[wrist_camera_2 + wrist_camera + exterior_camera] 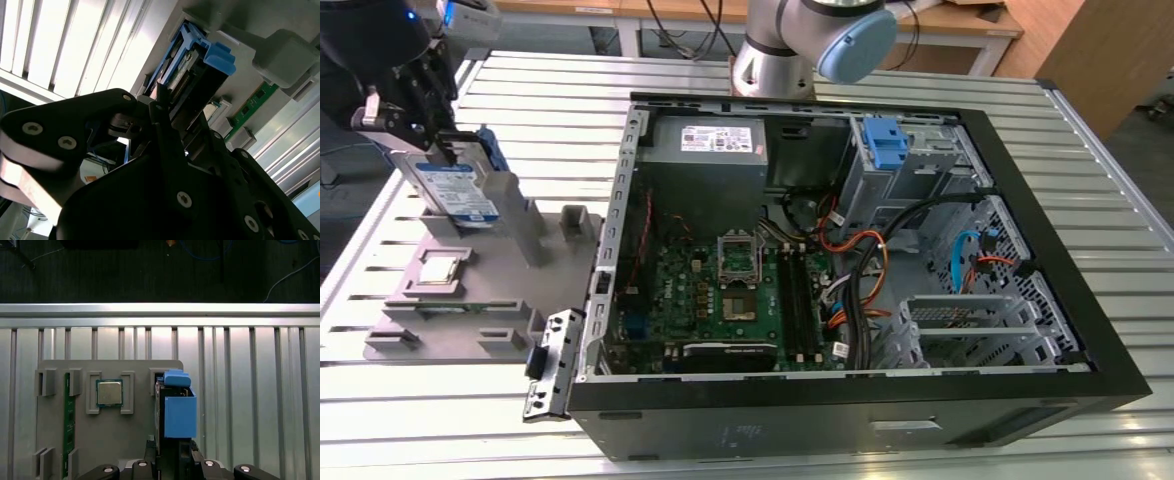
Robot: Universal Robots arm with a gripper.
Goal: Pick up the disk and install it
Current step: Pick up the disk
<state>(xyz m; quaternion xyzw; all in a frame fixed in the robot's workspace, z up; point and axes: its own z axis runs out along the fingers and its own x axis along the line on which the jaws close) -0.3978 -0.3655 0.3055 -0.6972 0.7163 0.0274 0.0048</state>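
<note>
Table edge [160, 310] near end effector [443, 152] gripping disk [454, 190].

Exterior view: even overhead light spreading across slatted table [761, 75], slats shining pale, shadows falling soft beside grey fixture [454, 310]. Open computer case [854, 400] interior sitting dimmer, black frame soaking up light. Second wrist view: table slats glaring white, washing out; claw [170, 100] showing as near-black silhouette against them. First wrist view: bright band gleaming along table edge, floor [150, 270] beyond lying in deep dark, blue carrier of disk [179, 412] glowing saturated.
</note>
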